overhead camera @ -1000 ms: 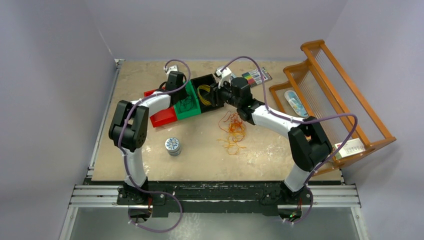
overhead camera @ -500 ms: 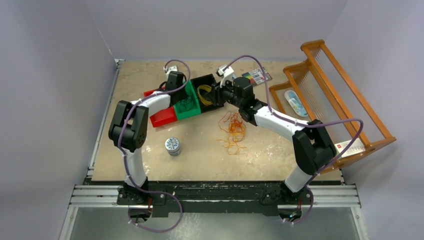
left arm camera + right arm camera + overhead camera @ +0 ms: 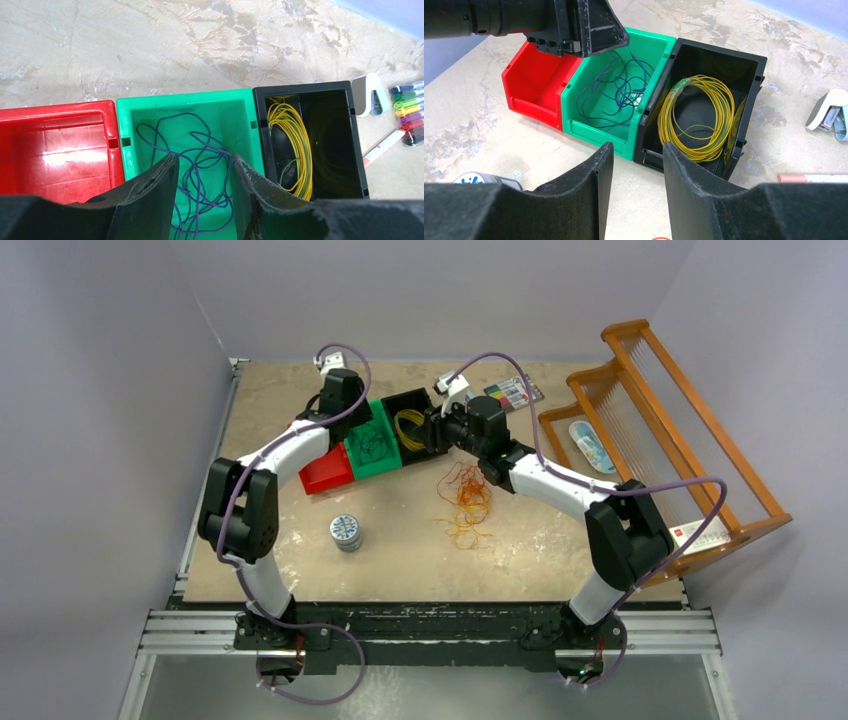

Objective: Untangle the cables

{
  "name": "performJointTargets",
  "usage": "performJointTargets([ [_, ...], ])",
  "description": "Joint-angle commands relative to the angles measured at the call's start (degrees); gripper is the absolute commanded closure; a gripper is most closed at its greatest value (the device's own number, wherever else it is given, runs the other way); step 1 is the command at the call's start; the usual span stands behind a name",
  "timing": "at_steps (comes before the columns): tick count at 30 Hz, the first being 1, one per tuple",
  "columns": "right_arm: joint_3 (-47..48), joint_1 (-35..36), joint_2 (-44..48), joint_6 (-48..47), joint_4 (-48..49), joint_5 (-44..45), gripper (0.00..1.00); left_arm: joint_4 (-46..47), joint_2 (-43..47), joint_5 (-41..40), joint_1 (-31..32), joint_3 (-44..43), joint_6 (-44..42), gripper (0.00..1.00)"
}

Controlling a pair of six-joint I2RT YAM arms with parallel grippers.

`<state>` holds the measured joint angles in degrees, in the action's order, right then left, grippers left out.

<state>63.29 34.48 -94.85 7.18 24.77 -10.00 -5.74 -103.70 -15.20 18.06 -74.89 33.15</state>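
The left gripper [image 3: 203,159] is held with jaws apart above the green bin [image 3: 185,97], where the dark cable [image 3: 619,90] is coiled; nothing seems to be pinched. The right gripper [image 3: 637,150] is likewise spread and empty, just near of the black bin [image 3: 300,86], in which the yellow cable [image 3: 299,150] is looped. The orange cables [image 3: 465,498] are seen lying on the table [image 3: 400,560], near and right of the bins.

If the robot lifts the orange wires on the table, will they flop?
Probably floppy: the orange wires lie in thin, loose loops, flat on the table. They look light, being hair-thin. They may come up as one clump, since the loops cross each other.
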Motion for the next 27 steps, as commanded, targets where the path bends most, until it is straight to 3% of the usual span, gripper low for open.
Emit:
performJointTargets([
  [1, -0.16, -0.11, 3.38, 0.37, 2.34, 0.11, 0.57, -0.71, 4.78, -1.41, -0.33, -1.32, -1.58, 0.57],
  [8, -1.54, -0.11, 4.40, 0.25, 1.77, 0.47, 0.57, -3.20, 6.27, 2.51, 0.08, 0.89, -2.31, 0.57],
  [18, -1.94, -0.11, 3.71, 0.69, 1.85, -0.28, 0.57, -7.61, 5.74, 1.18, 3.51, 2.28, -7.05, 0.57],
  [27, -1.85, -0.07, 3.20, 0.73, 1.68, -0.55, 0.57, -10.87, 4.97, -2.84, 5.88, 1.43, -9.03, 0.67],
])
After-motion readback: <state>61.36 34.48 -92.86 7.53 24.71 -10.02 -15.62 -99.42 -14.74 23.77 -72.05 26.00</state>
